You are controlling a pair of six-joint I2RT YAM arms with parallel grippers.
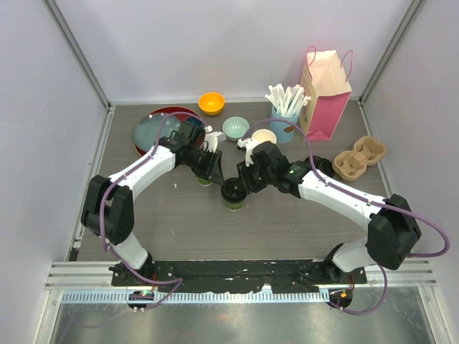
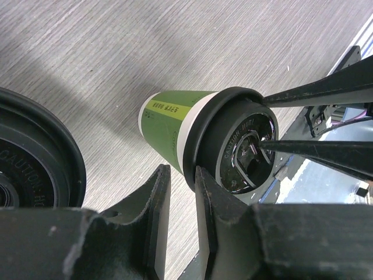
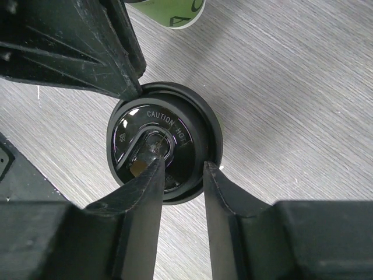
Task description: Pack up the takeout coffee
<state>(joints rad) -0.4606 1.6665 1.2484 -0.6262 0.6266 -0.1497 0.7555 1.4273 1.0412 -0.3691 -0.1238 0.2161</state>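
Right gripper (image 3: 183,163) is straddling round black plastic lid (image 3: 157,125) rim mid-frame, grip unclear. Left gripper (image 2: 182,170) is straddling it too, jaws slightly spread.

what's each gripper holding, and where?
Right gripper straddles the rim of the black lid, one finger inside, one outside; firm clamp cannot be told. Left gripper straddles the lid rim too.

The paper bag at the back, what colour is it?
The paper bag is pink, clearest in the top view.

Green-patterned cup (image 2: 169,125) with black lid (image 2: 245,146); pink bag (image 1: 324,93); orange bowl (image 1: 211,103); grey wood-grain table (image 1: 287,215).
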